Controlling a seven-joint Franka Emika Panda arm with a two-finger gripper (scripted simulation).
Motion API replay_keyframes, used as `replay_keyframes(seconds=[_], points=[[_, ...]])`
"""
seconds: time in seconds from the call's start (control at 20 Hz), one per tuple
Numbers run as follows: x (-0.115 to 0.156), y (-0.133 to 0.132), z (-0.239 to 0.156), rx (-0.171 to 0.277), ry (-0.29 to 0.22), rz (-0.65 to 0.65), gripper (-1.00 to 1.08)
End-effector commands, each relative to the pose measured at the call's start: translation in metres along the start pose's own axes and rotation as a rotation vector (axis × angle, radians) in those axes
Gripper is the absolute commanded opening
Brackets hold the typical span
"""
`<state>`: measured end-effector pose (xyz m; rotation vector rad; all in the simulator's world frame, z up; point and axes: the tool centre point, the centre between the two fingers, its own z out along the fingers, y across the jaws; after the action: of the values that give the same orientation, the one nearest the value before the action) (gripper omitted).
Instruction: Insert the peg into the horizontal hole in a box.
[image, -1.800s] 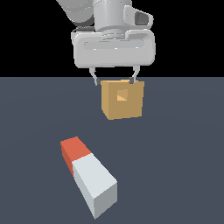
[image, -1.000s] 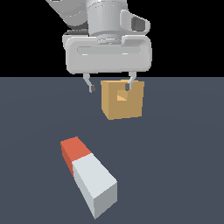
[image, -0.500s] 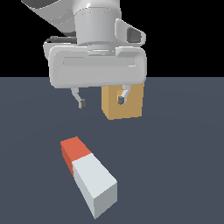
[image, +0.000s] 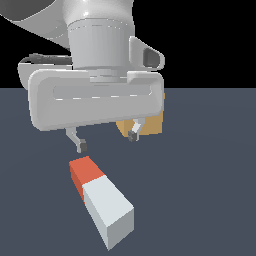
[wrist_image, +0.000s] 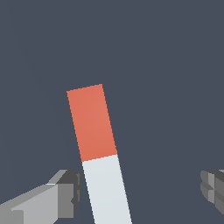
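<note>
The peg (image: 100, 199) lies flat, orange end toward the box (image: 150, 125), under the spread hand (image: 106, 141).

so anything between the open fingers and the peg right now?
Nothing. In the wrist view the peg lies on bare floor between the two fingers, untouched. The exterior view shows the gripper above its orange end.

the white arm's end effector (image: 106, 141) points straight down, its two dark-tipped fingers (image: 80, 144) spread wide apart with nothing held between them.
</note>
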<state>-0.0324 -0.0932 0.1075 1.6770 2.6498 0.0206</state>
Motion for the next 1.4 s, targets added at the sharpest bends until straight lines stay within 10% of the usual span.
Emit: replay_keyframes(seconds=[0.0, 1.35], points=[[-0.011, -0.007, 0.008, 0.003, 0.0, -0.047, 1.0], [-0.057, -0.024, 0.039, 0.014, -0.001, -0.212, 1.0]])
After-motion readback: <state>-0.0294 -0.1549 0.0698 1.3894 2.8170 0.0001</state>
